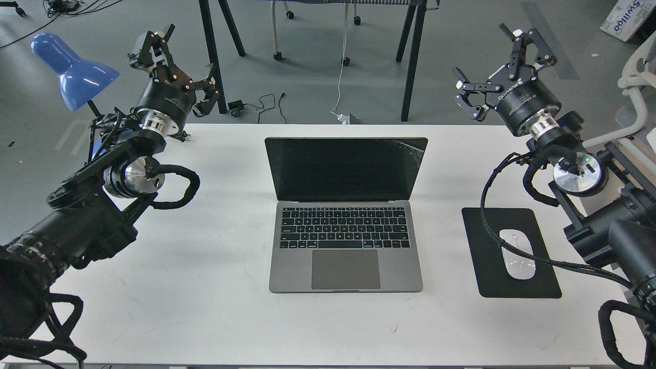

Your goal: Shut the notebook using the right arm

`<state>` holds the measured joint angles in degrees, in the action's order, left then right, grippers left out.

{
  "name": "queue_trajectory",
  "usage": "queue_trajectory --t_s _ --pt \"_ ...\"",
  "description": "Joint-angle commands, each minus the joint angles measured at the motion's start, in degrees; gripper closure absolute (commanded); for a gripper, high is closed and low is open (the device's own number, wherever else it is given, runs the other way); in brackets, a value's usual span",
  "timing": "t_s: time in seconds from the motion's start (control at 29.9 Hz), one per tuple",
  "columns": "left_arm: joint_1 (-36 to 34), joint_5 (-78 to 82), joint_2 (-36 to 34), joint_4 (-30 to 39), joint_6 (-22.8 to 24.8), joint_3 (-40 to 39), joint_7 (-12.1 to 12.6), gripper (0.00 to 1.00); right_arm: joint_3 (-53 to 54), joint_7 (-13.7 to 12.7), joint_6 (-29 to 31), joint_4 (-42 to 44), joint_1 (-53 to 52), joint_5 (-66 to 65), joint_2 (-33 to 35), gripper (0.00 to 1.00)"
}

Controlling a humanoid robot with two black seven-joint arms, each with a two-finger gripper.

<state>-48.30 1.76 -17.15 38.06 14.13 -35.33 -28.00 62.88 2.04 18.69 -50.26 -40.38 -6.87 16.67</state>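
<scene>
Slim space-grey metal notebook (346, 215) with black keys, dark screen and large trackpad: open, lid upright, centred on white rectangular table (205, 307), well apart from both arms; no marking readable on it. Flat black rectangular mouse pad (543, 279) right of notebook, bearing white oval mouse (517, 253), with black corrugated cable crossing pad. Right black clawed gripper (499, 64): raised beyond far right table corner, fingers spread, nothing held; white lettering on barrel, too small to read. Left black clawed gripper (177, 64): raised beyond far left corner, fingers spread, nothing held. Blue metal-shaded desk lamp (74, 69) at far left, near left arm. White cardboard box (628, 18) on floor, far right, blue print reading "Swilloo", partly cut off. Bare tabletop wide on both sides of notebook and along near edge; narrow strip between lid and far edge.
</scene>
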Motion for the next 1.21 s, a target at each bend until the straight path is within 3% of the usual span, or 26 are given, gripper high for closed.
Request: queue_trajectory --t_s 0.0,0.37,0.6,0.9,1.17 --pt "0.1 0.0 -0.1 0.0 1.1 0.0 0.0 0.0 -2.0 -0.3 -1.4 0.3 -3.3 -0.4 -0.2 0.0" --pt "0.1 -0.1 -0.1 0.0 1.2 0.0 0.0 0.0 -20.3 -0.2 -4.1 13.9 -17.4 -0.9 -5.1 0.0" --pt "0.1 0.0 -0.1 0.0 1.2 0.0 0.0 0.0 -29.2 -0.1 -7.3 16.4 -22.3 -1.2 -8.0 0.0" --pt "0.1 -0.1 -0.1 0.0 1.2 -0.1 0.0 0.0 -32.1 -0.1 -9.6 21.3 -25.0 -6.0 -13.9 0.0" --pt "0.1 -0.1 -0.1 -0.1 1.2 -0.1 0.0 0.0 -38.1 -0.5 -9.4 21.3 -26.2 -6.5 -13.8 0.0"
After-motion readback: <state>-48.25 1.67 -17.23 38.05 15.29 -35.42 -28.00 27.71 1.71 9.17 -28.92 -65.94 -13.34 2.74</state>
